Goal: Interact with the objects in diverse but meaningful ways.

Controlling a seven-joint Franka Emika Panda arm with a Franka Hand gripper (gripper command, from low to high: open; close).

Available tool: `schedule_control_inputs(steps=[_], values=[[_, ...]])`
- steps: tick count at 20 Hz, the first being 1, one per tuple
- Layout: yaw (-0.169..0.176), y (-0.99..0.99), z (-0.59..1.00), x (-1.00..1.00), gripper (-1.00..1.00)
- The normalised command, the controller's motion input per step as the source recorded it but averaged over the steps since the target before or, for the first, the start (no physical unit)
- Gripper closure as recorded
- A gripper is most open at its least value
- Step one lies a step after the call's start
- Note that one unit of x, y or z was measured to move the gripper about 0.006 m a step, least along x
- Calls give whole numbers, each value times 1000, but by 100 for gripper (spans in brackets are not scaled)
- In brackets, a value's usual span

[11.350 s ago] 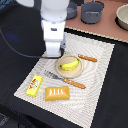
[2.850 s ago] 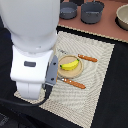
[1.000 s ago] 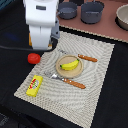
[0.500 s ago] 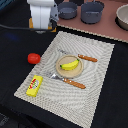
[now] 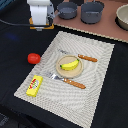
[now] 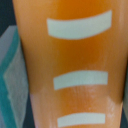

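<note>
I have the orange bread block (image 6: 70, 65) clamped in the gripper (image 5: 41, 23), carried above the black tablecloth, left of the placemat's (image 5: 95, 75) far corner; next, choose a set-down spot.

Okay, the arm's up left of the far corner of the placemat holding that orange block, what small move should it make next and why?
Probably carry the orange ridged block toward a bare patch of the placemat and lower it. The block fills the wrist view, so the gripper appears to hold it aloft, beyond the mat's far corner, where the exterior view shows orange under the arm. The banana occupies the plate, so bare mat looks safer.
</note>
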Motion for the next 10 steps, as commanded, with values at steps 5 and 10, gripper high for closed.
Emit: schedule_control_inputs(steps=[5,10], values=[[6,35,-585,-433,100],[2,2,-518,-215,100]])
